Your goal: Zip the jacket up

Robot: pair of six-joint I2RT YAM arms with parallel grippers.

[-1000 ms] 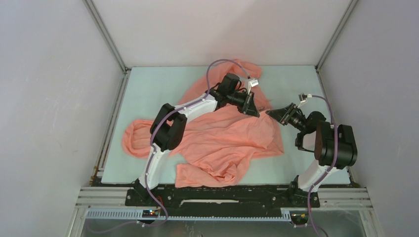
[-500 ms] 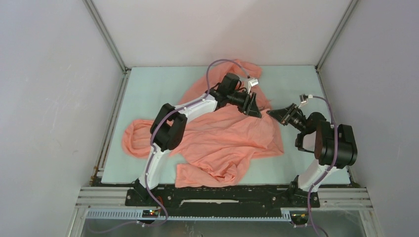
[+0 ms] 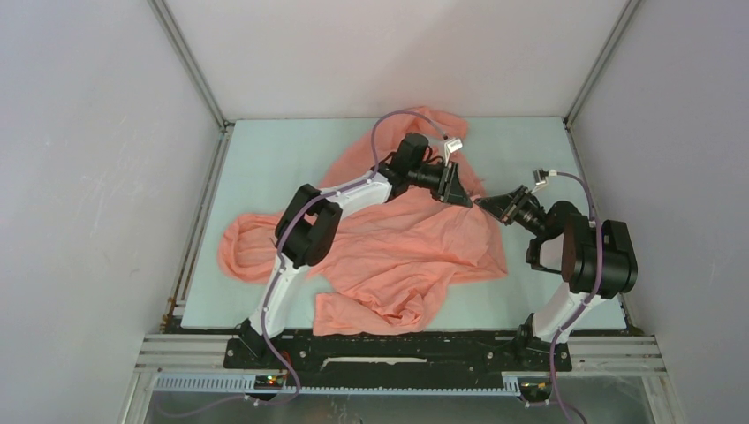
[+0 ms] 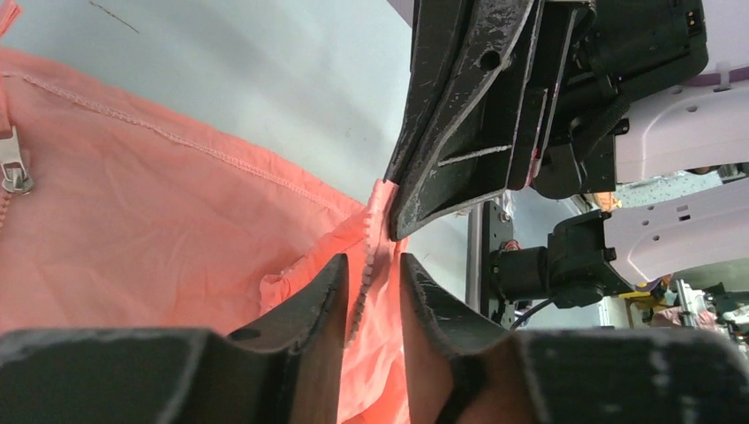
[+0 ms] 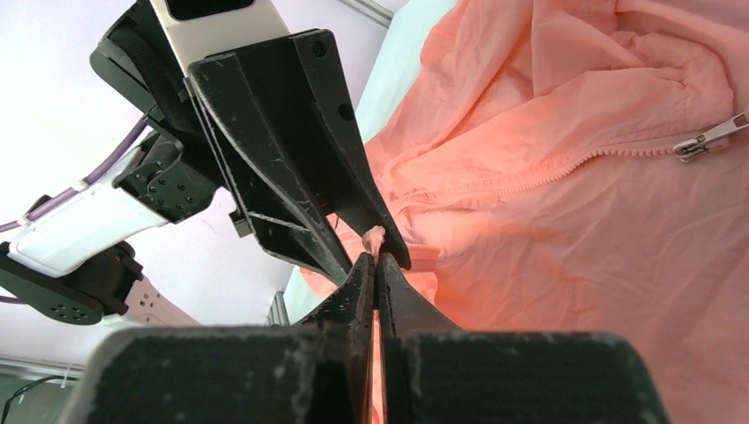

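Observation:
The salmon-orange jacket (image 3: 397, 247) lies crumpled and open across the table. My right gripper (image 3: 481, 203) is shut on a small tip of the jacket's front edge (image 5: 373, 237), lifted a little at the jacket's right side. My left gripper (image 3: 465, 200) meets it tip to tip. Its jaws stand slightly apart around the strip of zipper teeth (image 4: 364, 283) just below that tip. The small metal zipper pull (image 4: 13, 170) sits farther along the other zipper edge, away from both grippers; it also shows in the right wrist view (image 5: 707, 140).
The hood (image 3: 243, 252) spreads to the left and one sleeve (image 3: 442, 124) lies toward the back wall. Bare mint-green table (image 3: 265, 159) shows at the far left and far right (image 3: 539, 141). Enclosure walls and metal rails (image 3: 203, 221) bound the table.
My left gripper has shifted slightly right and farther back, closing in on the right gripper's tips. The right gripper has stayed almost still, holding the jacket edge.

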